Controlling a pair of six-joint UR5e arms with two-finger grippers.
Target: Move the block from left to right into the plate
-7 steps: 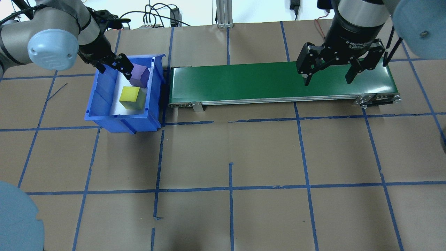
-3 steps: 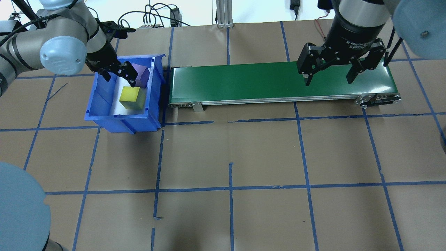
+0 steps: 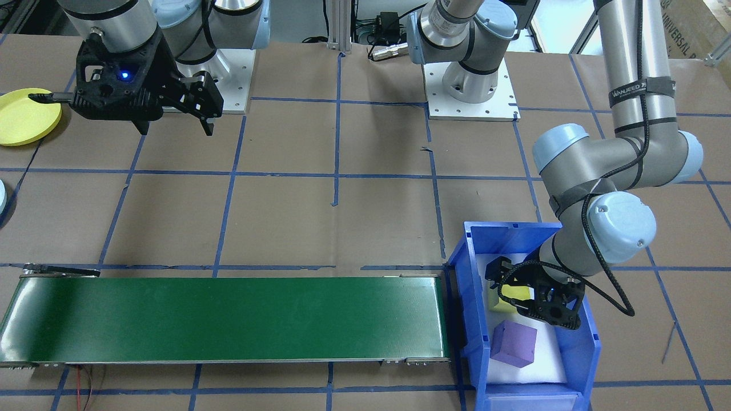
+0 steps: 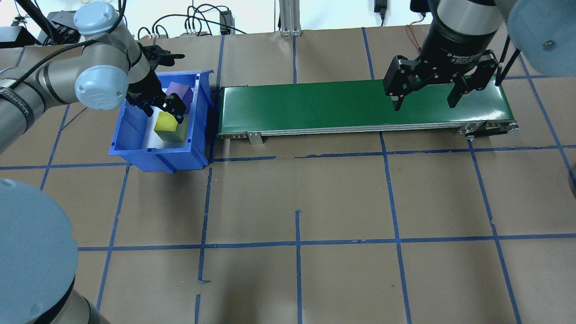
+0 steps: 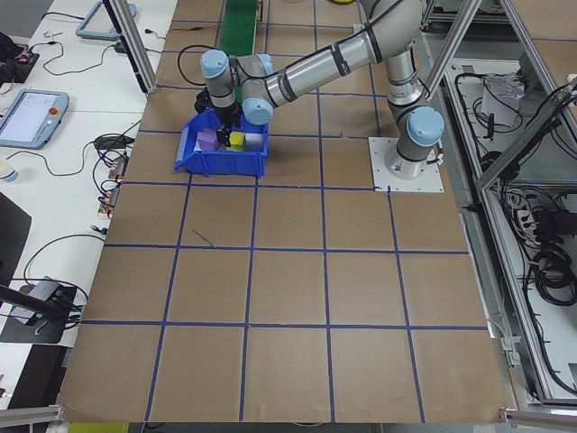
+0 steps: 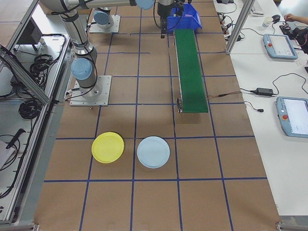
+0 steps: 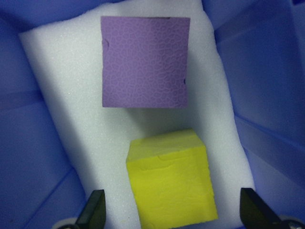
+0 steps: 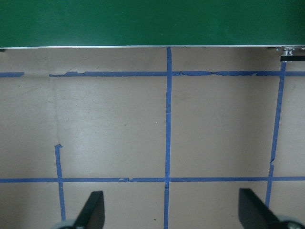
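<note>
Two blocks lie on white foam inside the blue bin [image 4: 157, 155]: a purple block [image 4: 181, 92] at the far end and a yellow block [image 4: 168, 128] nearer. My left gripper [image 4: 164, 108] reaches down into the bin, open. In the left wrist view its fingers straddle the yellow block [image 7: 171, 183], with the purple block [image 7: 145, 62] beyond; it holds nothing. My right gripper [image 4: 424, 105] hangs open and empty above the right end of the green conveyor belt [image 4: 337, 105]. A yellow plate [image 6: 108, 147] and a light blue plate [image 6: 153, 152] lie on the table past the belt's right end.
The belt runs from beside the bin toward my right. Blue tape lines grid the brown table. The right wrist view looks down on bare table [image 8: 114, 133] just in front of the belt. The arm bases [image 3: 471, 85] stand behind.
My left gripper has moved straight down into the bin, over the yellow block. The right arm has not moved.
</note>
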